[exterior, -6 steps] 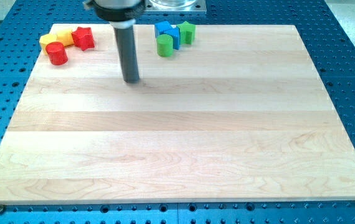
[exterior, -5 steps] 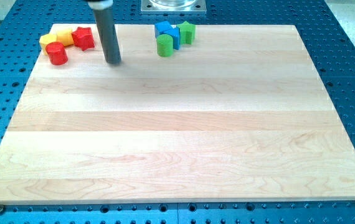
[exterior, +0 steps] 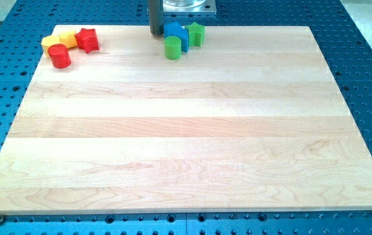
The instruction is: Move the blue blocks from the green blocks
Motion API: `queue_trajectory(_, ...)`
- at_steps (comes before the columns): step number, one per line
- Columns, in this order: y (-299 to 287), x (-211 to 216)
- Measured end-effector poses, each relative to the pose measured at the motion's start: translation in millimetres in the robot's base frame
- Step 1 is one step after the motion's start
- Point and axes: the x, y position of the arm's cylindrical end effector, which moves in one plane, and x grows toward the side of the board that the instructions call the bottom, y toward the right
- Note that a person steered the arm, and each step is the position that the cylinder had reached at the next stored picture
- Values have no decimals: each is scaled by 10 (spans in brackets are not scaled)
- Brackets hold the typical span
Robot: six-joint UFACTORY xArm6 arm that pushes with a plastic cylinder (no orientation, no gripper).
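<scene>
Two blue blocks [exterior: 175, 32] sit together near the board's top edge, their shapes hard to tell apart. A green cylinder [exterior: 172, 47] touches them at the lower left. A green star-like block [exterior: 196, 33] touches them on the right. My tip [exterior: 155, 34] stands just left of the blue blocks, close to them or touching; I cannot tell which.
At the top left corner lie a red cylinder [exterior: 59, 56], a red star [exterior: 87, 40] and two yellow blocks [exterior: 59, 40] in a cluster. A metal mount [exterior: 182, 6] sits beyond the board's top edge. The wooden board [exterior: 186, 130] lies on a blue perforated table.
My tip has moved from the board's upper left-middle, first left toward the red blocks, then up and right to the left side of the blue blocks. The rear-left blue block has shifted slightly right; no other block has visibly moved.
</scene>
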Motion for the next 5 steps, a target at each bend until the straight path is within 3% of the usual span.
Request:
queue_trajectory(1, 177, 42)
queue_trajectory(3, 970, 1200)
queue_trajectory(4, 1444, 1465)
queue_trajectory(5, 995, 2121)
